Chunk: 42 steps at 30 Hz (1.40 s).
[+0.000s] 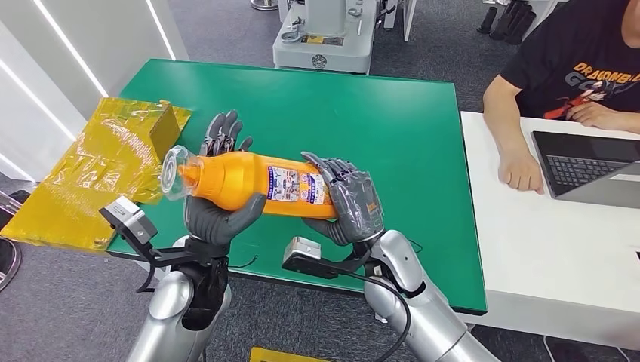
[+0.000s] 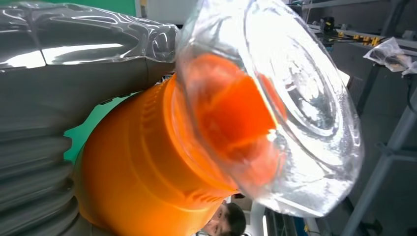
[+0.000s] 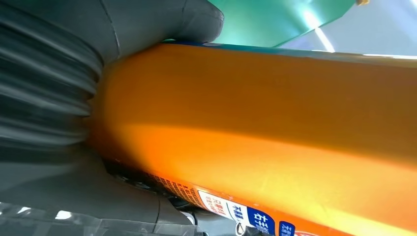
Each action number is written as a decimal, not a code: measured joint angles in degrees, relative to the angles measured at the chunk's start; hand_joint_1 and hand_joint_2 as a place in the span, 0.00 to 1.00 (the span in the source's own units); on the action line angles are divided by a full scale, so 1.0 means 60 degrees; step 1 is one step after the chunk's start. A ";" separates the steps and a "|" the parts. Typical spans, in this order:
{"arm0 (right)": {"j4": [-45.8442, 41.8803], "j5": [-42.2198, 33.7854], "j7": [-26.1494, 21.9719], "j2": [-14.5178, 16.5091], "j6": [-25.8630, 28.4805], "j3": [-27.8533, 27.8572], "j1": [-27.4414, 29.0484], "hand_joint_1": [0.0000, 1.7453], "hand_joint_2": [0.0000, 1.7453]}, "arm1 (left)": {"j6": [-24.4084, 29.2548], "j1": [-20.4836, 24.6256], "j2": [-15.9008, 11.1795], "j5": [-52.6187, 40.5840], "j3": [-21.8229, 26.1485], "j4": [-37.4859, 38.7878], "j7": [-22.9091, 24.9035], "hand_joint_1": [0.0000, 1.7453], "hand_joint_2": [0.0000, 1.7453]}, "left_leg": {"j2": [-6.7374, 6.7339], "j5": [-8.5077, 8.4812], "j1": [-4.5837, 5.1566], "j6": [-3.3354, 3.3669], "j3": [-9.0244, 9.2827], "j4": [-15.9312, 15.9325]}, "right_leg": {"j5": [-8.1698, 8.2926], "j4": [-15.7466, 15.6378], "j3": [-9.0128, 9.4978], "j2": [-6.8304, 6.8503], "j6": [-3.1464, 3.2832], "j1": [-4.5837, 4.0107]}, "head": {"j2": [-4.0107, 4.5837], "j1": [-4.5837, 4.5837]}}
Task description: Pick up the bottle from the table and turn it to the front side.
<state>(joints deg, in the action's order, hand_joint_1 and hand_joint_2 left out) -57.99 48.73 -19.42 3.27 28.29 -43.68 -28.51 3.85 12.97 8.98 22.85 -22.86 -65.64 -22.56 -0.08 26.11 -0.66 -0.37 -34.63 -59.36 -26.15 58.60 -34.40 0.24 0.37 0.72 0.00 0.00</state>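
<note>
Bottle lifted, held sideways in both hands; turning under way, not finished.

Nearest, the right hand (image 1: 349, 202) wraps the base end of the bottle (image 1: 256, 185), fingers curled over the printed label (image 1: 298, 186); the left hand (image 1: 219, 215) cups the neck end from below, thumb under, fingers up behind. The bottle is off the green table (image 1: 392, 136), lying level with its clear cap (image 1: 174, 173) toward the robot's left. Pick-up looks done. The small-print label faces up, likely the back, so I judge more rolling is left. Farther off: yellow bags (image 1: 90, 173), a person (image 1: 562, 83) at a laptop (image 1: 585, 162).
</note>
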 joint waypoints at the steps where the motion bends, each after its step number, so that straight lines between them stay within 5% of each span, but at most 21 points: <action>1: 0.0015 -0.0020 -0.0021 0.0013 -0.0027 -0.0001 0.0000 1.00 1.00 | 0.0000 -0.0004 0.0001 0.0005 0.0000 0.0005 0.0001 0.00 1.00 | 0.0000 0.0000 0.0000 0.0000 0.0000 0.0000 | 0.0000 0.0000 0.0000 0.0000 0.0000 0.0000 | 0.0000 0.0000; 25: 0.0451 0.0443 0.0471 0.0082 -0.2156 -0.0026 -0.0091 1.00 1.00 | 0.0429 -0.0536 -0.0022 0.0102 0.0410 0.0008 0.0131 0.00 1.00 | -0.0001 0.0000 0.0000 0.0000 -0.0001 0.0000 | 0.0000 -0.0001 -0.0005 -0.0002 0.0000 0.0000 | 0.0000 0.0001; 29: 0.0562 0.0446 0.0439 0.0082 -0.2147 -0.0031 -0.0094 1.00 1.00 | 0.0449 -0.0555 -0.0022 0.0103 0.0449 0.0008 0.0131 1.00 1.00 | -0.0001 0.0000 0.0000 0.0000 -0.0001 0.0000 | 0.0000 -0.0002 -0.0006 -0.0002 0.0000 0.0000 | 0.0000 0.0000; 42: 0.0800 0.0373 0.0349 0.0057 -0.2095 -0.0036 -0.0193 1.00 1.00 | 0.0033 -0.0540 -0.0024 -0.0303 0.0397 0.0005 0.0133 1.00 1.00 | -0.0002 0.0000 0.0000 0.0000 -0.0001 -0.0001 | 0.0000 -0.0002 -0.0007 -0.0003 0.0000 0.0000 | 0.0000 0.0000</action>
<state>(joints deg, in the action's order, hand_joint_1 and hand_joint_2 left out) -53.19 50.97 -17.33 3.61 15.72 -43.89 -29.67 4.04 9.74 8.84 21.03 -20.48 -65.61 -21.76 -0.09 26.11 -0.66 -0.37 -34.64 -59.37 -26.15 58.59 -34.44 0.22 0.37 0.72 0.00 0.00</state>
